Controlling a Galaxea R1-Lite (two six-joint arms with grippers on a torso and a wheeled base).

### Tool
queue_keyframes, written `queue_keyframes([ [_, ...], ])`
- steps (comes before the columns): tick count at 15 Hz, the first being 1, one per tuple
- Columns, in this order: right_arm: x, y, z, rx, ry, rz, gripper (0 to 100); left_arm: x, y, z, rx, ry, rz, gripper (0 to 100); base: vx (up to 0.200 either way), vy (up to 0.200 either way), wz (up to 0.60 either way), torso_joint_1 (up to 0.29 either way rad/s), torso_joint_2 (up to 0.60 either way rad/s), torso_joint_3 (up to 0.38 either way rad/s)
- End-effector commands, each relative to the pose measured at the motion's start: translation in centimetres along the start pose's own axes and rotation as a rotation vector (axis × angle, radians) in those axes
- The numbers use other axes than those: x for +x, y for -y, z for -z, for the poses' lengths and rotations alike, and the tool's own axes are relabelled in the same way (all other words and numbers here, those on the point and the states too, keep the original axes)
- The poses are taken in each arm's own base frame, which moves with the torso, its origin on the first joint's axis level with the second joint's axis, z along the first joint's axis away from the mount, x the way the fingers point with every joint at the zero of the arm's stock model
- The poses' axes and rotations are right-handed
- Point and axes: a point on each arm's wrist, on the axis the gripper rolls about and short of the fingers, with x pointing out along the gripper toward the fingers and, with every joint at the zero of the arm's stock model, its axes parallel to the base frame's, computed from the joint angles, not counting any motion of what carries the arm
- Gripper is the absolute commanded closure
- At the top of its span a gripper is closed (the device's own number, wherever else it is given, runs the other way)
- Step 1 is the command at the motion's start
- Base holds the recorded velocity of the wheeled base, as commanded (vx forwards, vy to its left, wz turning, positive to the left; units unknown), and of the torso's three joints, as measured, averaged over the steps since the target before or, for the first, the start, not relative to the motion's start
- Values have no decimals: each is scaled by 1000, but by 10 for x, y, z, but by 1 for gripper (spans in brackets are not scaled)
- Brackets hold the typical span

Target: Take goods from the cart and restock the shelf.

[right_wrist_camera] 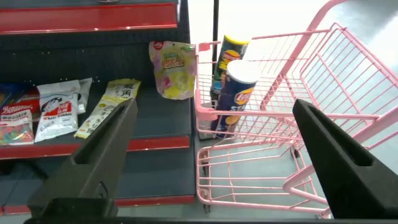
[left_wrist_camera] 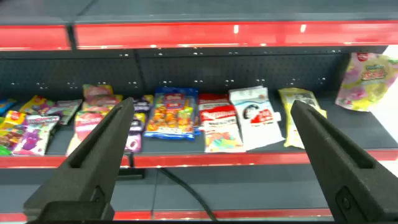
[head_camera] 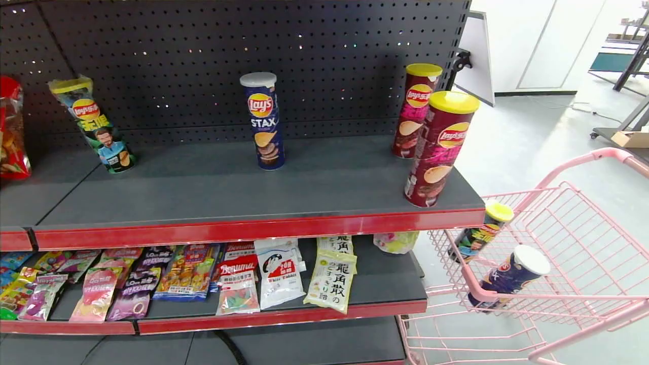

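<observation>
A red snack bag (head_camera: 11, 129) is cut off at the head view's left edge, the pink cart (head_camera: 616, 152) runs past its right and bottom edges, and the top shelf (head_camera: 203, 187) half hides a pale bag (head_camera: 396, 242).

I have the cart (head_camera: 573, 165) right of the shelf (head_camera: 253, 203), two cans (head_camera: 509, 276) in it. On the upper level stand four cans (head_camera: 263, 121): one left, one middle, two right. Packets (head_camera: 279, 276) lie one level below.

Left pincer (left_wrist_camera: 212, 106) spread wide, nothing between fingers, facing shelf (left_wrist_camera: 261, 160). Row of snack packets (left_wrist_camera: 171, 115) leaning back; pale yellow-pink bag (left_wrist_camera: 365, 81) propped apart from row.
</observation>
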Motion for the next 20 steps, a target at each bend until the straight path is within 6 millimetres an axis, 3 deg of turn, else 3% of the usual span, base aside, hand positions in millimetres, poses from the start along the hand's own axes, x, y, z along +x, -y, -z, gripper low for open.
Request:
queue_keyframes([
  [1,0,0,0,0,1,-1,0,0,0,0,0,-1,-1,0,0,-200,0,-2,7,2],
  [4,0,0,0,0,1,1,0,0,0,0,0,-1,0,0,0,-200,0,2,2,4],
  [14,0,0,0,1,1,3,0,0,0,0,0,-1,0,0,0,0,-600,2,3,1],
  [20,0,0,0,1,1,3,0,0,0,0,0,-1,0,0,0,0,0,0,0,0],
])
